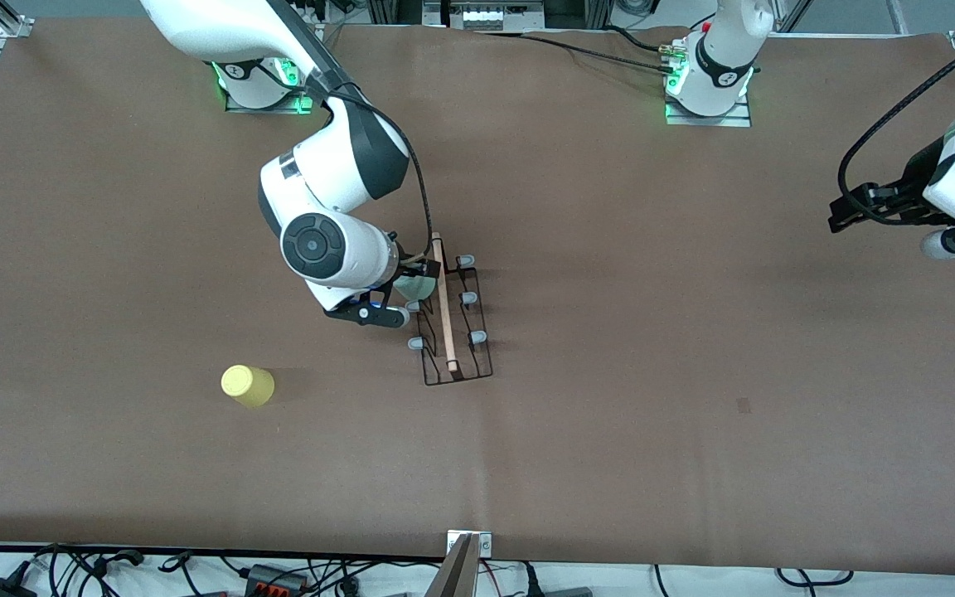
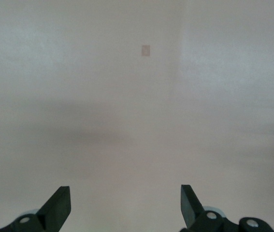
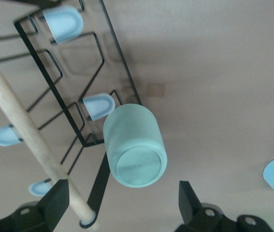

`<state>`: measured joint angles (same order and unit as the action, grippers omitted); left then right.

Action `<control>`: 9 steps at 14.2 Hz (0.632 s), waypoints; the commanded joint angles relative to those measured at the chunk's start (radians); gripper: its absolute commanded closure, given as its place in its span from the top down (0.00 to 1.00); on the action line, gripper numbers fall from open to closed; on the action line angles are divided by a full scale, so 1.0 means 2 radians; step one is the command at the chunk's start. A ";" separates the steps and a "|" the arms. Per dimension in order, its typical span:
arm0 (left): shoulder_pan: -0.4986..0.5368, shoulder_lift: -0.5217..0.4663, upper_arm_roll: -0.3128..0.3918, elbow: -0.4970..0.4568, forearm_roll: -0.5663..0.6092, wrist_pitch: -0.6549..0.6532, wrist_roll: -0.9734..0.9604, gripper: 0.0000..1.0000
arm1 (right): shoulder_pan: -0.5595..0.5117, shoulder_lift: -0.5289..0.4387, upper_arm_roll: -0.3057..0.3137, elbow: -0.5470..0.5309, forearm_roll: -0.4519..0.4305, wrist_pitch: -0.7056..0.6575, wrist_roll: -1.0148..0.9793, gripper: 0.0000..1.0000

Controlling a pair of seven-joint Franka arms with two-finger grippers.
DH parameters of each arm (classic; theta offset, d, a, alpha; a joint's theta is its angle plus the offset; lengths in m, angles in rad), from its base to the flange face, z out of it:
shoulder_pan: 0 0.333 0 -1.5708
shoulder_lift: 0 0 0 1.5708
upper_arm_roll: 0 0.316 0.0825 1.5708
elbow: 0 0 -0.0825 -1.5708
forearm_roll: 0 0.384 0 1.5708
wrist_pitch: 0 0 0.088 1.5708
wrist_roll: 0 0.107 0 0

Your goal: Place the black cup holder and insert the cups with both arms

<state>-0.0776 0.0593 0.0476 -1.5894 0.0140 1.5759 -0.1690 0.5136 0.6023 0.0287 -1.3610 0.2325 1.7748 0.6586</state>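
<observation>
My right tool [image 3: 120,205] is open around the green cup [image 3: 134,145] on its peg, my left tool [image 2: 125,205] waits open and empty, and pulling back crooked could knock it off the black cup holder [image 1: 453,319].

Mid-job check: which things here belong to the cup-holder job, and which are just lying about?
Job:
black cup holder
mint green cup at one of its pegs, between the open right gripper fingers
yellow cup, toward the right arm's end
left gripper, open, waiting over the left arm's end

Lying about:
small square mark on the table
cables off the table's edge
</observation>
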 commanded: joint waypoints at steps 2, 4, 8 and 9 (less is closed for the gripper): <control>0.003 0.001 -0.002 0.000 -0.006 0.008 0.009 1.00 | -0.030 -0.014 -0.039 0.018 -0.016 -0.011 0.007 1.00; 0.007 0.001 0.003 -0.001 -0.009 0.023 0.009 1.00 | -0.032 -0.001 -0.070 0.029 -0.055 0.008 0.007 1.00; 0.013 0.000 0.003 -0.002 -0.007 0.019 0.020 1.00 | -0.074 0.040 -0.084 0.029 -0.098 0.097 -0.061 1.00; 0.013 0.000 0.002 -0.002 -0.007 0.018 0.020 1.00 | -0.094 0.048 -0.083 0.029 -0.097 0.116 -0.106 1.00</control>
<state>-0.0564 0.0643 0.0537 -1.5902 0.0140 1.6107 -0.1602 0.3784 0.6500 -0.1441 -1.3287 0.0558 1.9560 0.5633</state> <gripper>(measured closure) 0.000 0.000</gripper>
